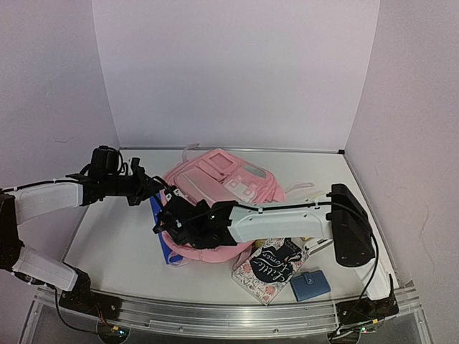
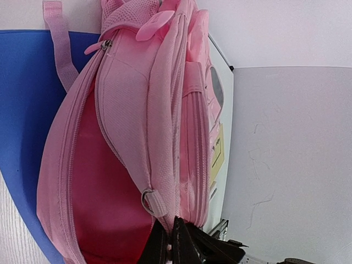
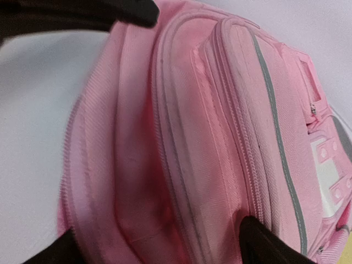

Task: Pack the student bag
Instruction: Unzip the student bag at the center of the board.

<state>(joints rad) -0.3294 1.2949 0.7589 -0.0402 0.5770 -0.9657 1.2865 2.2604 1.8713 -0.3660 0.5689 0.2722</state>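
Left of the student bag (image 1: 224, 180), white table (image 1: 107, 240) out to its edge

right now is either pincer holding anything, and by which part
The left pincer is shut on the student bag, pinching its fabric rim at the open compartment. The right pincer stands open around the bag, gripping nothing.

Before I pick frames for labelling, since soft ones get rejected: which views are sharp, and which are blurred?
Top external: sharp and evenly lit, student bag crisp, near rail bowed by the lens. Left wrist: bag stitching sharp. Right wrist: soft all over, its dark fingers smeared.
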